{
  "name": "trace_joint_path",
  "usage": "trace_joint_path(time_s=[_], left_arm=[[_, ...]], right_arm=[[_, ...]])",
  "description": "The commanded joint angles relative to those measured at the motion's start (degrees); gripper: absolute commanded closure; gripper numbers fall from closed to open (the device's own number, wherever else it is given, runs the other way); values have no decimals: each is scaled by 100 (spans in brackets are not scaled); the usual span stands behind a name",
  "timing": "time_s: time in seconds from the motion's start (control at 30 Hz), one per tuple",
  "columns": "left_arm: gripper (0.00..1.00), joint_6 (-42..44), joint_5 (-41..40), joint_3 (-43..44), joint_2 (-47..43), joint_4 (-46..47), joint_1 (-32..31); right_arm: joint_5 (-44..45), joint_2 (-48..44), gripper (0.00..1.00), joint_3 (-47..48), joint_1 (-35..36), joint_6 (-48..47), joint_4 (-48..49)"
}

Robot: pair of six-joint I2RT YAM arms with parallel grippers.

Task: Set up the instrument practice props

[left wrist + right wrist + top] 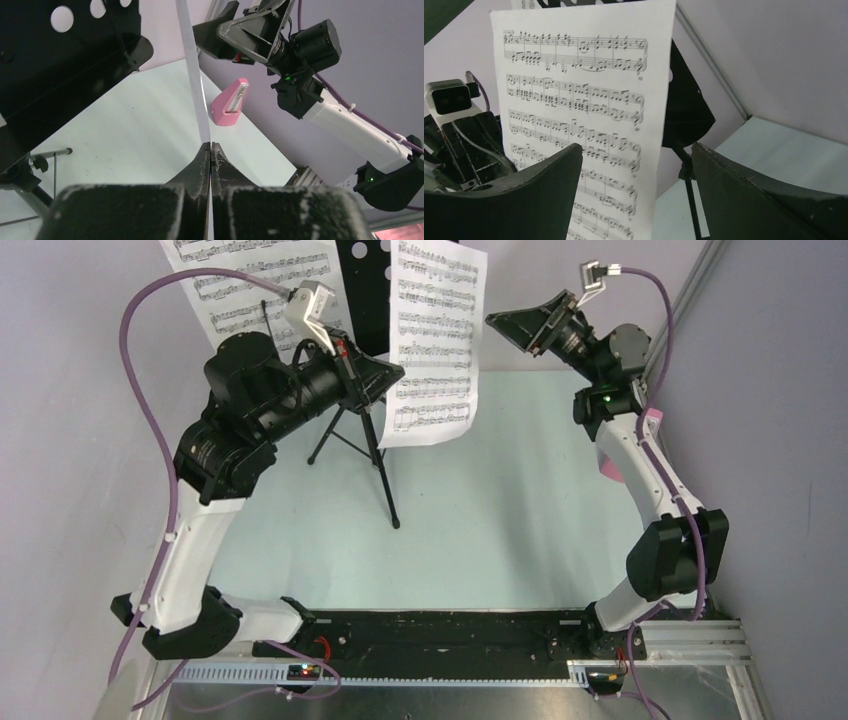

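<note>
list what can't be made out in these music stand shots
- Black hole-punched metal stand desk: top view, cut off by the upper edge.
- Small pink pyramid metronome: top view, mostly behind the right arm.
- White printed sheet-music page in left gripper: left wrist view, edge-on, print unseen.

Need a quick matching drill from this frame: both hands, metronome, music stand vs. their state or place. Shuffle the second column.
1. left hand
2. right hand
3. metronome
4. music stand

A. open, holding nothing, facing the printed sheet-music page
B. standing on tripod legs just left of the table's centre
C. shut on the edge of the sheet-music page
D. on the table beside the right arm

Pairs: 1-C, 2-A, 3-D, 4-B
</note>
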Motion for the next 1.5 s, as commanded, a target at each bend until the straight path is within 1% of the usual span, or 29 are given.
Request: trace_joint_path(time_s=[0.0,0.2,0.3,0.4,0.5,0.57,0.67,0.7,0.77,0.83,0.87,0.9,0.93,0.97,1.0,1.07,1.17,1.23,1.27,1.3,1.33,1.37,1.4,1.43,1.47], left_arm=[[100,-430,-224,-360,-280,390,143],[100,-900,-218,-884,-476,429,410],[100,-991,-406,-1142,-622,436,446],[100,-1033,-488,-1272,-751,430,488],[100,-1111,-533,-1360,-812,427,520],[100,-1158,-577,-1373,-836,429,546],[100,-1211,-589,-1370,-859,429,564],[100,-1215,-589,-1389,-865,429,571],[100,-1237,-583,-1411,-866,429,583],[100,-1263,-555,-1431,-867,428,590],[100,-1276,-541,-1438,-871,429,597],[100,-1278,-533,-1450,-868,429,595],[100,-1290,-531,-1464,-872,429,595],[100,-1294,-540,-1476,-879,429,601],[100,-1297,-544,-1493,-886,423,607],[100,-1306,-544,-1527,-906,422,614],[100,-1320,-542,-1579,-919,424,628],[100,-1330,-532,-1613,-926,428,628],[100,-1337,-542,-1637,-928,429,629],[100,-1339,-548,-1642,-928,429,630],[100,-1332,-554,-1653,-928,429,632],[100,-1324,-558,-1654,-928,425,631],[100,-1313,-562,-1656,-928,427,637],[100,-1297,-567,-1656,-937,429,633],[100,-1289,-557,-1656,-937,429,637]], right_arm=[[-203,84,15,-183,176,378,575],[-666,430,16,-385,322,1132,1269],[-610,460,17,-730,344,1376,1595],[-603,470,17,-882,413,1169,1461],[-516,485,17,-819,517,607,1178],[-624,615,17,-743,560,471,1110],[-755,930,17,-726,591,844,2004],[-788,1052,18,-696,600,1150,2448],[-825,1192,19,-590,635,1469,2874],[-845,1273,23,-432,684,1531,2885],[-853,1294,29,-374,705,1527,2864],[-859,1334,32,-276,734,1534,2839],[-856,1351,39,-230,747,1560,2845],[-846,1387,43,-170,764,1632,2892],[-844,1404,51,-135,767,1745,2933],[-841,1433,59,-125,770,1947,3143],[-905,1422,63,-83,770,2153,3403],[-982,1374,67,-26,777,2202,3435],[-1025,1349,72,-13,780,2195,3402],[-1053,1279,75,-20,779,2171,3281],[-1109,1187,84,-62,779,2084,3097],[-1117,1128,87,-102,774,2024,2983],[-1134,989,94,-206,771,1858,2744],[-1138,910,97,-257,766,1739,2596],[-1139,745,100,-335,769,1475,2227]])
